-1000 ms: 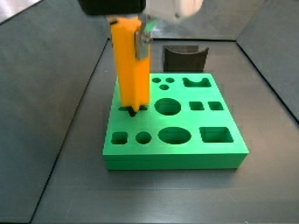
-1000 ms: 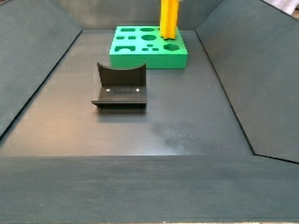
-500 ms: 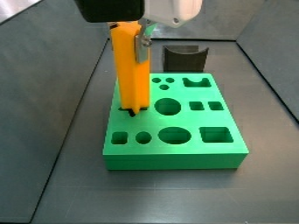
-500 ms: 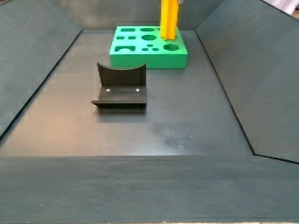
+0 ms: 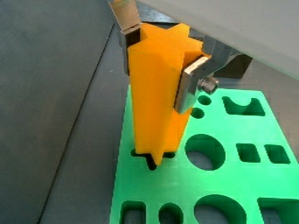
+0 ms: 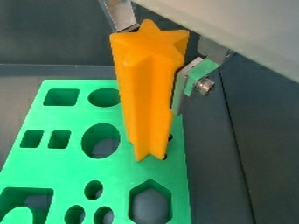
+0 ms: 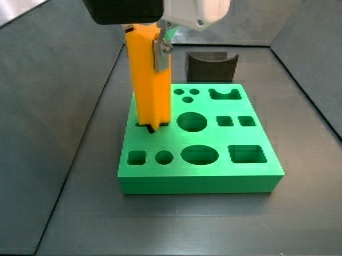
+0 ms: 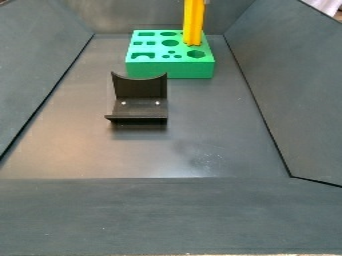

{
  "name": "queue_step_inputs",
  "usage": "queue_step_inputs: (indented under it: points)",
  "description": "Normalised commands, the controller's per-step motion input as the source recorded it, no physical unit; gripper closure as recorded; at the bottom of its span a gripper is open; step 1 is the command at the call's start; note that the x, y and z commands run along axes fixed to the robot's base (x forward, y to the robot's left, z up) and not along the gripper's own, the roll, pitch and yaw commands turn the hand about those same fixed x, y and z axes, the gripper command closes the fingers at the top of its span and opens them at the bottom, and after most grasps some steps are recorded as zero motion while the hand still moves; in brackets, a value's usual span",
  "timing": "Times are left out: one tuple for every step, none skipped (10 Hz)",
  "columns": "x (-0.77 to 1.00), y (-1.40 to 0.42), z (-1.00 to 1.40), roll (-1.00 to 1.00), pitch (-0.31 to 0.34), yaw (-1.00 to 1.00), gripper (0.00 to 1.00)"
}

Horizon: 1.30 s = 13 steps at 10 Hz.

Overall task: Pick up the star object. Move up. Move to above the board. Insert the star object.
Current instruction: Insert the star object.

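The orange star object (image 7: 147, 80) stands upright at the middle of the green board's left side, its lower end on top of the star hole, out of line with it. Both wrist views show it, tall between the fingers (image 5: 158, 96) (image 6: 142, 96). My gripper (image 7: 150, 55) is shut on its upper part. One silver finger (image 5: 191, 83) presses a side, and the opposite finger (image 5: 124, 22) is partly hidden behind the star. In a side view only the star's lower part (image 8: 195, 22) shows on the board (image 8: 167, 68), and the gripper is out of frame.
The dark fixture (image 7: 210, 66) stands on the floor just beyond the board, and also shows in a side view (image 8: 138, 97). The board's other holes (image 5: 205, 154) (image 6: 103, 140) lie open beside the star. Dark sloped walls (image 8: 40, 90) ring the floor.
The gripper and star have sunk very slightly. The star's lower end stays on top of the star hole, not in it.
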Motion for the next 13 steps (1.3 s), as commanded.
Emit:
queue_step_inputs:
  points:
    - [-0.17,0.00,0.00,-0.12,-0.110,-0.07,1.00]
    - [-0.10,0.00,0.00,-0.07,-0.084,0.00,1.00]
    - [-0.17,0.00,0.00,-0.08,-0.096,-0.03,1.00]
    - [-0.16,0.00,0.00,-0.06,-0.103,-0.04,1.00]
    - [-0.02,-0.06,-0.04,-0.07,-0.124,-0.12,1.00]
    - [0.00,-0.14,-0.17,-0.08,-0.137,-0.24,1.00]
    - [0.00,-0.13,-0.30,-0.08,-0.130,-0.35,1.00]
    - [0.00,-0.02,-0.38,0.00,-0.080,-0.30,1.00]
    - [0.00,0.00,-0.31,0.05,-0.036,-0.12,1.00]
    - [0.00,0.17,-0.25,0.07,0.000,0.00,1.00]
    - [0.00,0.19,-0.21,0.05,0.000,0.00,1.00]
    - [0.00,0.15,-0.13,0.00,0.000,0.00,1.00]
    - [0.00,0.09,-0.08,0.00,0.000,0.00,1.00]
